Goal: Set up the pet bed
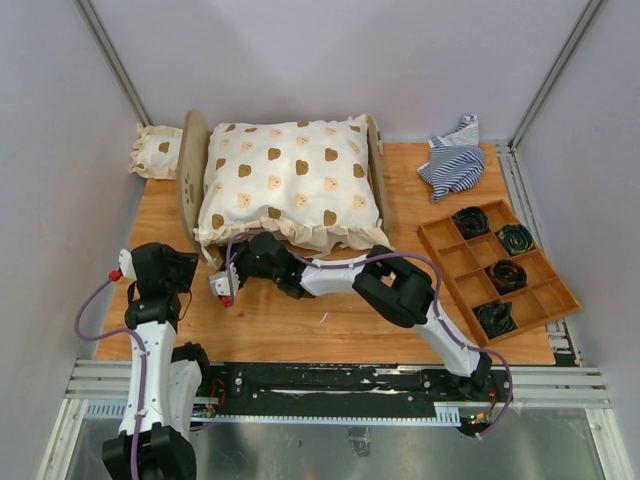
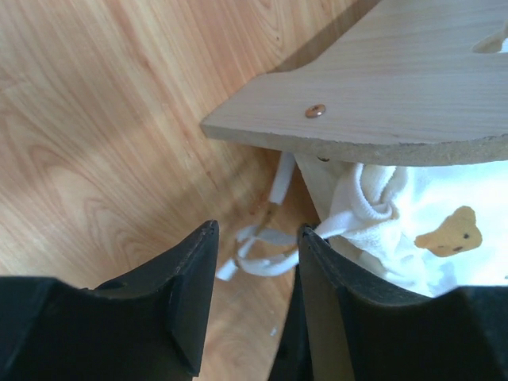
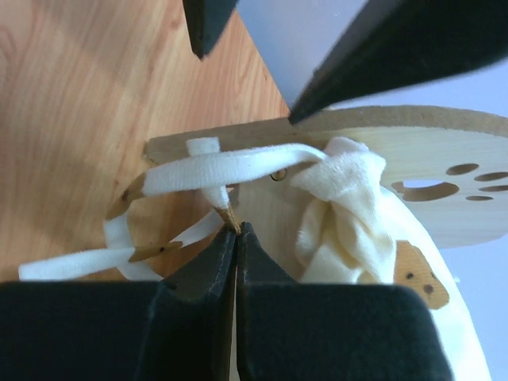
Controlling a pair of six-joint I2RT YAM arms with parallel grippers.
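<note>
A: R fingers?
B: Right gripper (image 3: pixel 237 238) is pressed together, with the tip of a white tie strap (image 3: pixel 230 171) nipped btwn them, by the look of it. The strap runs over the corner of the end board (image 3: pixel 381 147) to the cushion (image 3: pixel 341 214) frill.
A: L?
B: Left gripper (image 2: pixel 255 234) is spread and holds nothing. Loose strap ends hang in the air just past its tips, under the board edge.
A: Where's the bed?
B: Pet bed (image 1: pixel 377 150) is at back-centre of the table, big bear-print cushion lying on it, both arms at its near-left corner. Small cushion (image 1: pixel 155 150) sits outside the far-left end. Tray (image 1: pixel 555 295) and striped cloth (image 1: pixel 455 160) are off to the right.
A: Step?
B: I'd say tying the cushion to the frame at that corner. Next prob needs L to close on the other strap end so R can pull vs it w/o dragging the cushion. The strap's thin & floppy, so it could slip.
</note>
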